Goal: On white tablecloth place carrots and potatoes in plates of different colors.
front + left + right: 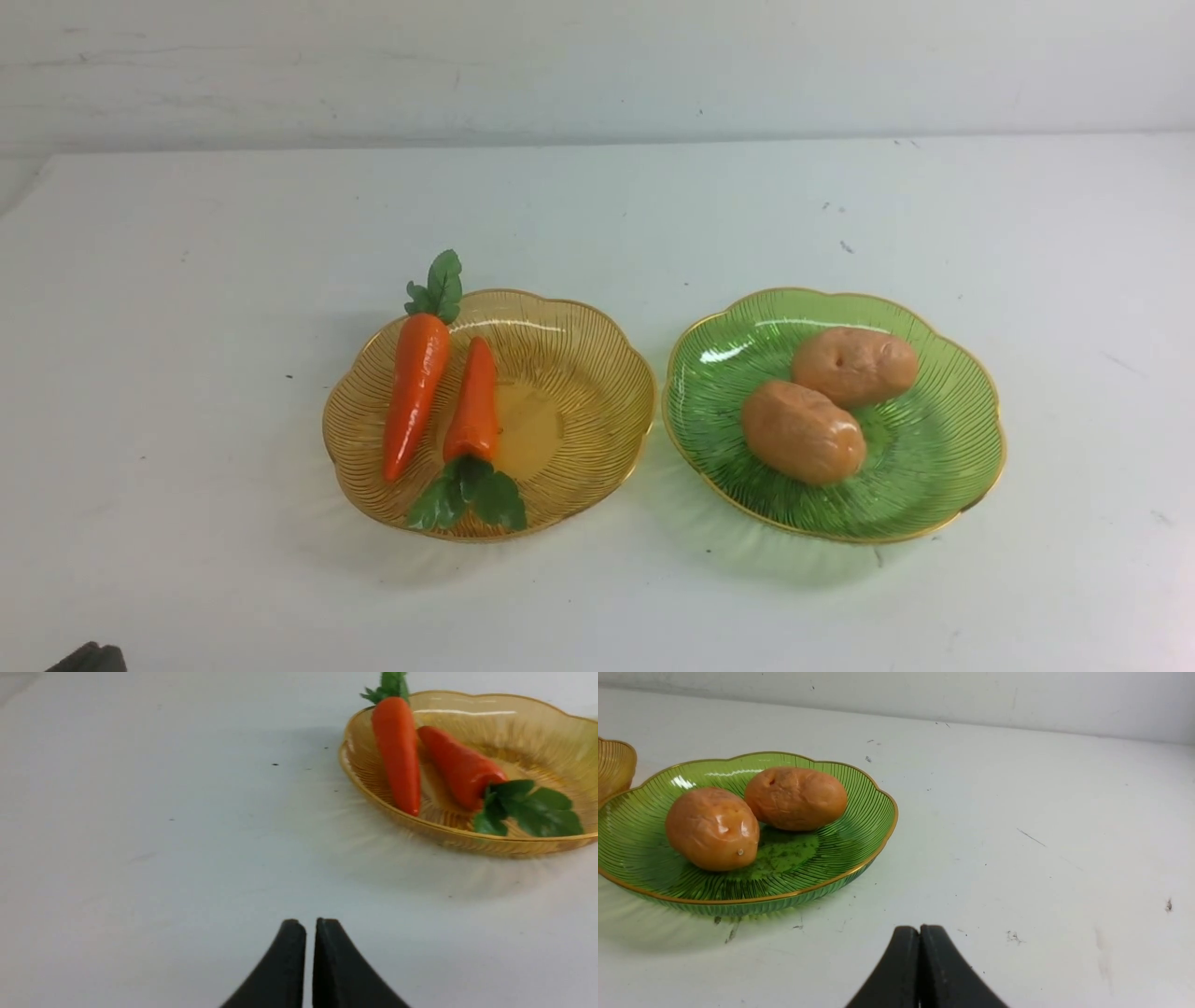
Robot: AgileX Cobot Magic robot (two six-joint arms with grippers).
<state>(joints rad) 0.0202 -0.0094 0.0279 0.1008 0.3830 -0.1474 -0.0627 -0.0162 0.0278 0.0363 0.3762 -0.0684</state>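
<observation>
The left tool [310,926] has its two black fingers pressed almost together, a hairline gap between the tips, holding nothing, over bare white tablecloth [163,858] covering the worktop. The right tool [920,933] is fully closed, its black fingers touching, also empty, above the speckled cloth.

Near the left tool sits the amber-yellow translucent scalloped plastic plate [551,732] with radiating ribs and a gold rim. Two glossy orange toy carrots lie in it side by side: the longer carrot [397,751] rests against the plate's left wall with its green leafy top poking over the far rim, and the shorter carrot [460,767] lies nearer the centre, pointing the other way, its green leaves spread at the near rim.

Near the right tool is the green translucent scalloped plate [859,826] of the same kind. It holds two tan-brown oval toy potatoes, the nearer potato [712,828] and the farther potato [796,798], touching or almost touching.

In the front view the two plates stand just beside each other, rims nearly meeting, amber on the left.
</observation>
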